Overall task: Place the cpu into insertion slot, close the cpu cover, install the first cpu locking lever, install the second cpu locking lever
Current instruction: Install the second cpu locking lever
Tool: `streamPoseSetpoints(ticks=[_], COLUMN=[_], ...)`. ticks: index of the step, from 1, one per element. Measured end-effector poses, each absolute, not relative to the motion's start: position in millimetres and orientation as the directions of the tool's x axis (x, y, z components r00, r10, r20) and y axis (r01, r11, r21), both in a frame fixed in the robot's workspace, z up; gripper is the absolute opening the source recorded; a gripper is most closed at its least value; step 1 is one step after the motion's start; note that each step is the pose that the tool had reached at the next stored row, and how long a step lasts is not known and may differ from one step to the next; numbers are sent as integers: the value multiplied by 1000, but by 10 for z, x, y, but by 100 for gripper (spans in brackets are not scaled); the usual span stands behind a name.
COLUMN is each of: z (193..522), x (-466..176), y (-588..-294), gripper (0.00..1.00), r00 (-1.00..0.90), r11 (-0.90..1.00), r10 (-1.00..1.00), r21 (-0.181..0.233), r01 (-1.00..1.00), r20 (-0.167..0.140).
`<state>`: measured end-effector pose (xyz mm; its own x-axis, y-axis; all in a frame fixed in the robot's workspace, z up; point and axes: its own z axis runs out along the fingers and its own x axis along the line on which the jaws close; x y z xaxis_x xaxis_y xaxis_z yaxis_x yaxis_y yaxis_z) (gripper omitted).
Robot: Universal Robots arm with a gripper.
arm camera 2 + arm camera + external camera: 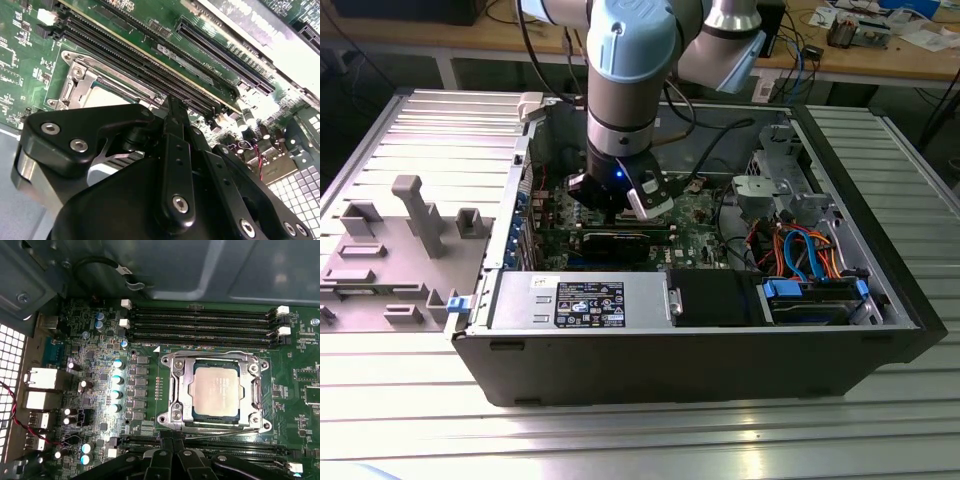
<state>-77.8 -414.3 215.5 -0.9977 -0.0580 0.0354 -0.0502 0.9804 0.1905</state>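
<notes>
In the first wrist view the cpu (216, 390), a square chip with a dull silver top, lies in the insertion slot on the green motherboard (145, 347). The silver cpu cover (181, 385) lies flat over it, and the chip shows through its window. Thin metal lever rods (215, 426) run low along the frame's sides. My gripper (171, 447) is shut on nothing, its black fingertips close together just off one edge of the socket, above a long black memory slot. The second wrist view has the gripper (172, 102) beside the socket frame (82, 82). In the exterior view the gripper (618, 215) hangs low inside the case.
Black memory slots (200, 320) flank the socket on two sides. Capacitors (118, 380) and rear ports (42, 377) stand beside it. The open computer case (700, 350) holds a power supply (580, 300), orange and blue cables (800, 250) and a drive bay. A grey fixture (410, 215) stands at the exterior view's left.
</notes>
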Motion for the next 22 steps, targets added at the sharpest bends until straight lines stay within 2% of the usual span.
streamPoseSetpoints(ticks=[22], z=[2081], x=[-815], y=[-4143], gripper=[11], r00=[-998], r11=[978], r10=[-59], r21=[204], r01=[-50], r20=[35])
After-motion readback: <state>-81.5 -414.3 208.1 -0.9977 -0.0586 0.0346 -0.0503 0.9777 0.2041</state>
